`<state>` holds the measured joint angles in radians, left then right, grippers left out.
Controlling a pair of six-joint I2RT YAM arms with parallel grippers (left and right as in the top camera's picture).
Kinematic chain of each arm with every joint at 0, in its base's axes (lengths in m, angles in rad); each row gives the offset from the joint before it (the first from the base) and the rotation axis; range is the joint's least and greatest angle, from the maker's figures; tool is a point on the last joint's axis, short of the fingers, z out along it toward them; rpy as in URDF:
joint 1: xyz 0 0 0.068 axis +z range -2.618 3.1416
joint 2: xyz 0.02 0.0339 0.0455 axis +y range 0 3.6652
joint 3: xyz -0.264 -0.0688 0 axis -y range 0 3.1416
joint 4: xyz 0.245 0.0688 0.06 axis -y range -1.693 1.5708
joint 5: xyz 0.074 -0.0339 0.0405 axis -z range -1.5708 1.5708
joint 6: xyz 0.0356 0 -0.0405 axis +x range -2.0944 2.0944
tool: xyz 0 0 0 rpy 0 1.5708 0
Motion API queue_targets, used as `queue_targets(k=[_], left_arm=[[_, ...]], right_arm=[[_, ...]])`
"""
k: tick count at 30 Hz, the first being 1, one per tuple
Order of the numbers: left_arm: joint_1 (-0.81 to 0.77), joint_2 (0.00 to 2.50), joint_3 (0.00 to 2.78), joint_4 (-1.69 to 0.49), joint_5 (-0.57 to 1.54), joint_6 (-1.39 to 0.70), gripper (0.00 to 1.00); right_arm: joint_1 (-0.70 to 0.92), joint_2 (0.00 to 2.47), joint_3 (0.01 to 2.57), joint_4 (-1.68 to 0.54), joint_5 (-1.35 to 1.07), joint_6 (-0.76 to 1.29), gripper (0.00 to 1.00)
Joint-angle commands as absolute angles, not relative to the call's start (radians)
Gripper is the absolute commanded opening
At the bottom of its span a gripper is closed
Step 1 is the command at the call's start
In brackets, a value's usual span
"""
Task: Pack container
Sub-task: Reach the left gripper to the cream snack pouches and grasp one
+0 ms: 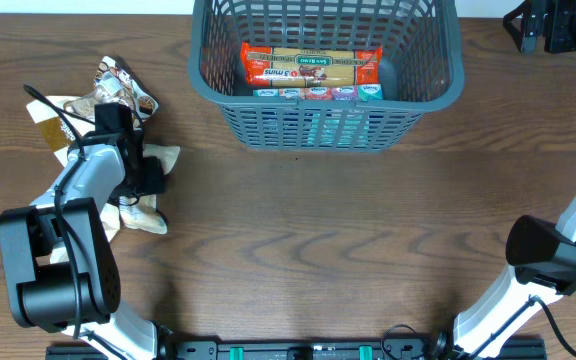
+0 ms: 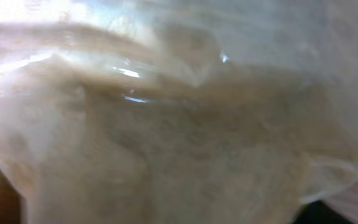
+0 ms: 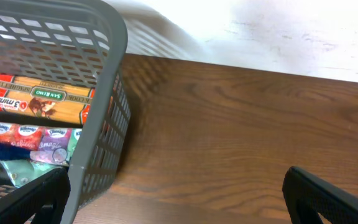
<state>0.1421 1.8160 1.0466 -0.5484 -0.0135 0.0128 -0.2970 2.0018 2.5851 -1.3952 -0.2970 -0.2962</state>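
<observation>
The container [image 1: 418, 103] is a dark grey slotted basket at the back centre. It holds a red spaghetti packet [image 1: 313, 65] and a row of tissue packs [image 1: 318, 93]. My left gripper [image 1: 146, 178] is down on a pile of pale beige snack packets [image 1: 146, 214] at the left. One such packet [image 2: 179, 124] fills the left wrist view and hides the fingers. My right gripper [image 1: 553, 25] is at the back right, open and empty [image 3: 173, 199], with the basket wall [image 3: 107, 81] to its left.
A brown-and-white packet [image 1: 123, 88] and a yellow packet [image 1: 46, 110] lie behind the left gripper. Bare wooden table [image 1: 368, 230] lies in front of the basket, and a white wall [image 3: 278, 31] lies beyond the table's far edge.
</observation>
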Motion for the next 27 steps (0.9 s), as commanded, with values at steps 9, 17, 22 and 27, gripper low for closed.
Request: queue_targets(k=[9,17,22,27], left_arm=[[0.145,1.795,1.065,-0.647,-0.033,-0.077,0.06],[0.146,1.559,1.134,-0.688,-0.034,-0.083,0.06],[0.145,1.374,1.19,-0.689,-0.033,-0.092,0.06],[0.144,1.251,1.28,-0.699,-0.03,-0.113,0.05]], right_arm=[[-0.293,2.006,2.584,-1.407,-0.304,-0.304,0.99],[-0.293,2.006,2.584,-1.407,-0.303,-0.304,0.99],[-0.293,2.006,2.584,-1.408,-0.303,-0.304,0.99],[-0.293,2.006,2.584,-1.423,-0.303,-0.304,0.99]])
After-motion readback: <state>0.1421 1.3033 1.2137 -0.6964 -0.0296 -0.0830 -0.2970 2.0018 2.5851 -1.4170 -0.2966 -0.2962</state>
